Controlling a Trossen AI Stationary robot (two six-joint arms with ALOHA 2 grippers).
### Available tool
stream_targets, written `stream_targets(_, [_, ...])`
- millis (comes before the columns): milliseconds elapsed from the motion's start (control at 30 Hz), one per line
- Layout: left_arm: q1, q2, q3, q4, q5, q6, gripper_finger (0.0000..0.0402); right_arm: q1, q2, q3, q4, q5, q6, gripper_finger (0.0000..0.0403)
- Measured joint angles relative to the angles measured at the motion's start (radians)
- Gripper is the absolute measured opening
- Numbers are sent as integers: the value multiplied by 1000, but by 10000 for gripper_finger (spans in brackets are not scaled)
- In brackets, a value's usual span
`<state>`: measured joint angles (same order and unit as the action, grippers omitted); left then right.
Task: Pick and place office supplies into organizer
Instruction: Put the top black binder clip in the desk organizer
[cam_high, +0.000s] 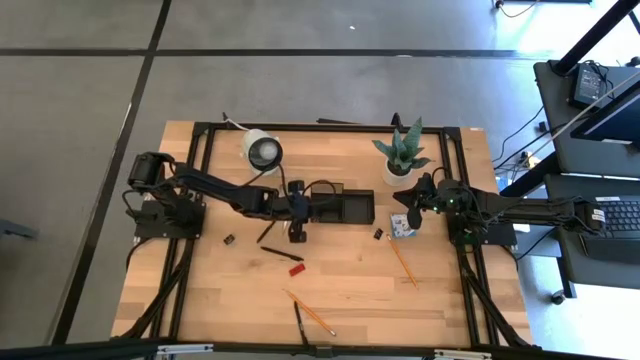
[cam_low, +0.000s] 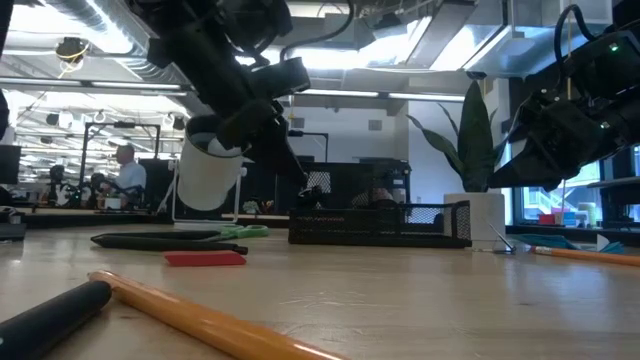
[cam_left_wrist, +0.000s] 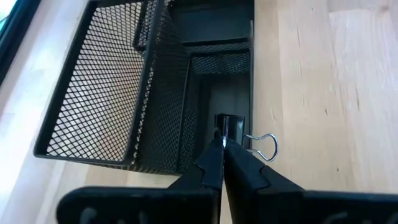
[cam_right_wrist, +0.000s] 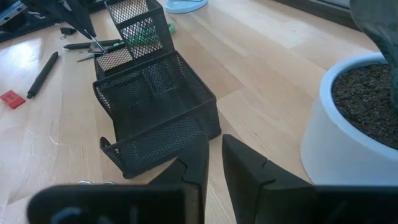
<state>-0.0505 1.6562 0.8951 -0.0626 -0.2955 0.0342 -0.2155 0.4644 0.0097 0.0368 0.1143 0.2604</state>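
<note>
Left gripper (cam_left_wrist: 222, 146) jaws clamped on binder clip (cam_left_wrist: 239, 134) over organizer (cam_left_wrist: 155, 93) | right gripper (cam_right_wrist: 213, 155) jaws slightly apart | no readable writing

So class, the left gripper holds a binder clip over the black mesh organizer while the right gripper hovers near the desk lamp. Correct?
Not quite. The high view shows the right gripper beside the potted plant, not the lamp. The left gripper does hold a binder clip over the organizer.

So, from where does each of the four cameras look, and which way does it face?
High view: above the table, facing straight down; both arms show around the organizer.
Low view: table height, facing level across; arms come from above.
Left wrist view: over the organizer, left gripper shut on a binder clip.
Right wrist view: beside the plant pot, right gripper in front.
All four share the organizer.
</note>
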Motion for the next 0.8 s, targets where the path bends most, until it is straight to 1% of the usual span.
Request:
stream_targets(233, [0,0,0,0,-2,-31,3,0,0,0,0,0,0,51])
stream_targets(433, [2,27,0,-1,-3,-32,3,0,0,0,0,0,0,51])
stream_targets(800, [8,31,0,-14,-37,-48,5,0,0,0,3,0,0,51])
